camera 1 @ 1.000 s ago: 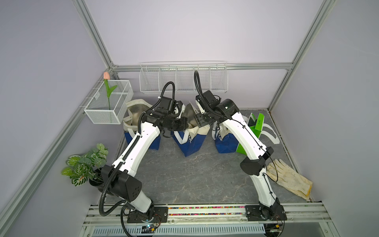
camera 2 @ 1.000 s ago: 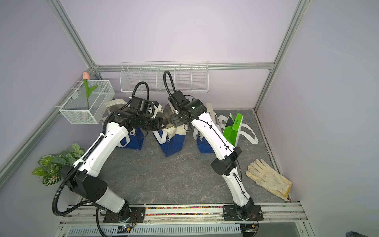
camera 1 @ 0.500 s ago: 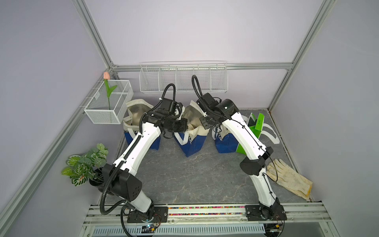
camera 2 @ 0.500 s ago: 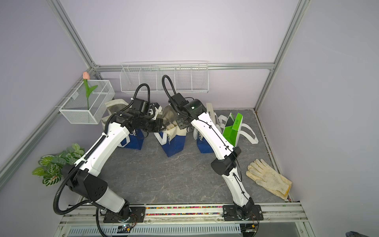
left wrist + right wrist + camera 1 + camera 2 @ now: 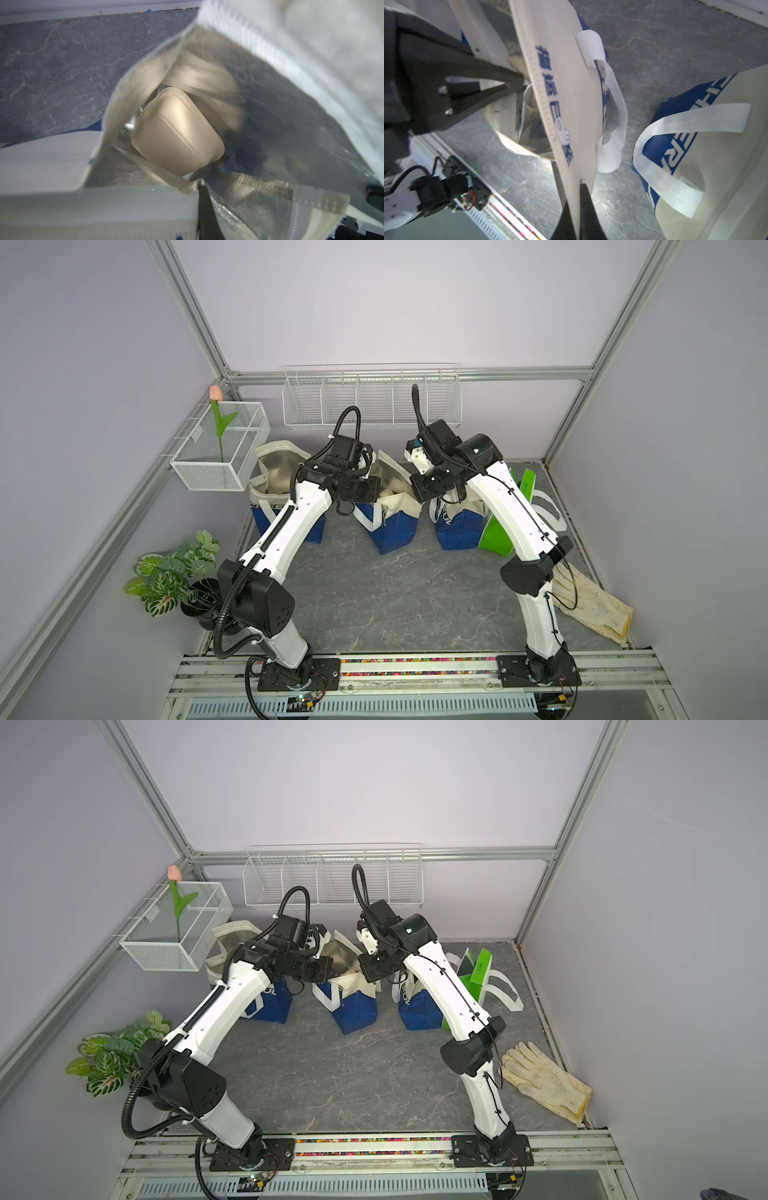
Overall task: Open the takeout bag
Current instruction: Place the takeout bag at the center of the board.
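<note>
One container in bag, left wrist

Both top views look down from high at the front, so you get the whole floor. Your wrist cameras sit close behind the left fingers, facing into the bag, and behind the right fingers, facing along that bag's outside.

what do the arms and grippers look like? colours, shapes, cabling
The left arm and right arm match: white link shells, black joint housings, black base plates. A black corrugated hose loops above each wrist; a thin black wire runs along the right arm's upper link. The left gripper and right gripper are black, tapering to wedge tips; silver screw heads show on the left.
</note>
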